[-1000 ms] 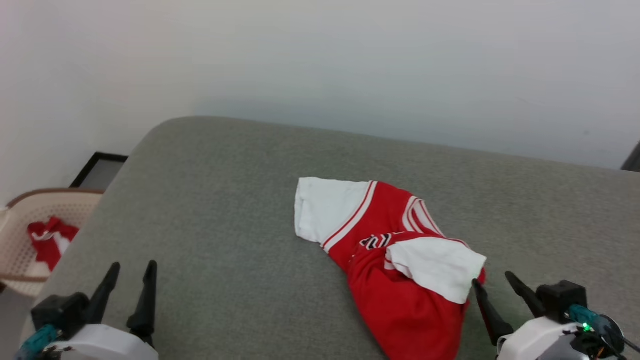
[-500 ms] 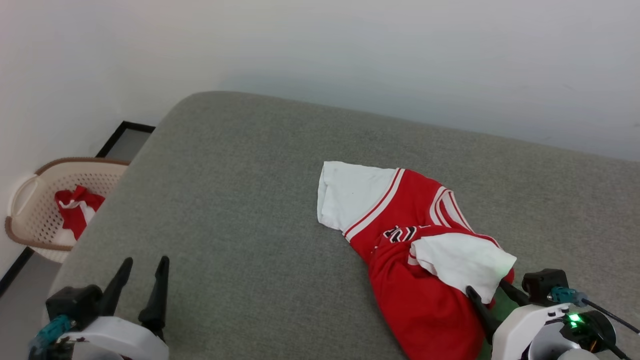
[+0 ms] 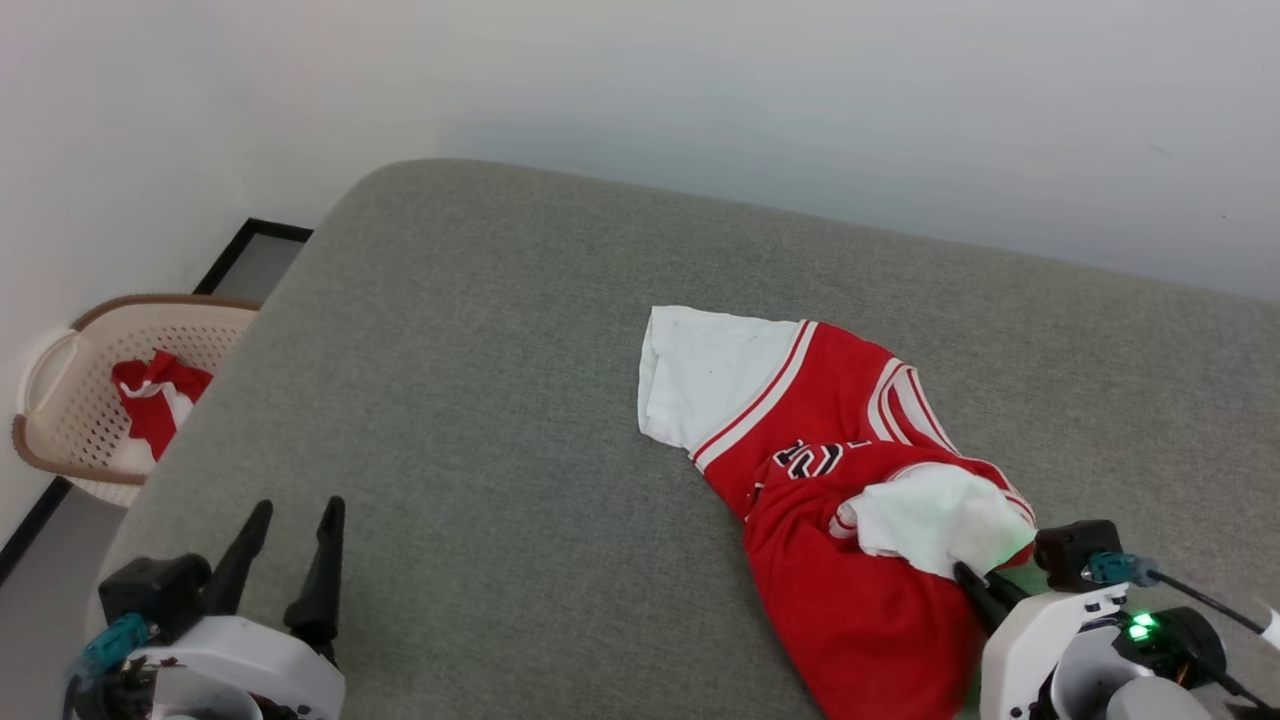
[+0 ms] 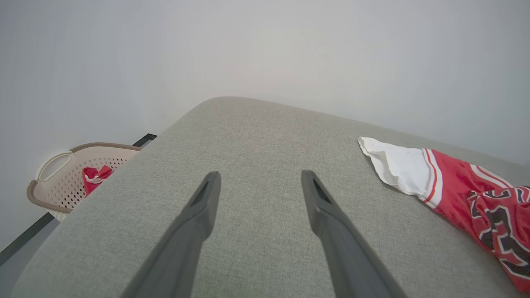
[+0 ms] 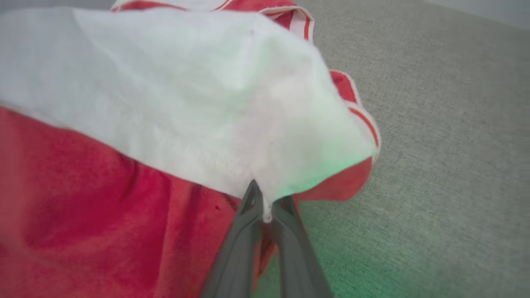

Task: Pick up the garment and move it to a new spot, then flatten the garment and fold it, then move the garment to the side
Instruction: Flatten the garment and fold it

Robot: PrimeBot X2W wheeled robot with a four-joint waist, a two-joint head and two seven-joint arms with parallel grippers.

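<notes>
The garment point(image 3: 820, 470), a red jersey with white sleeves and striped trim, lies crumpled on the grey cushioned surface point(image 3: 480, 400), right of centre. Its far white sleeve point(image 4: 397, 165) lies flat. My right gripper point(image 3: 985, 580) is at the near white sleeve point(image 5: 207, 107), shut on that sleeve's edge, with a pinch of white cloth between the fingertips point(image 5: 265, 203). My left gripper point(image 3: 292, 535) stands open at the lower left, well clear of the garment point(image 4: 488, 198), its two fingers point(image 4: 198, 215) spread over bare grey fabric.
A beige perforated basket point(image 3: 60, 400) with a small red-and-white cloth bundle point(image 3: 155, 395) sits on the floor off the surface's left edge, also seen as the basket point(image 4: 54, 178) in the left wrist view. A pale wall rises behind. Bare grey surface spans the left and centre.
My right gripper has closed on the near white sleeve's edge, bunching it. The head camera has shifted, so the whole scene sits differently. The left gripper stays open.
</notes>
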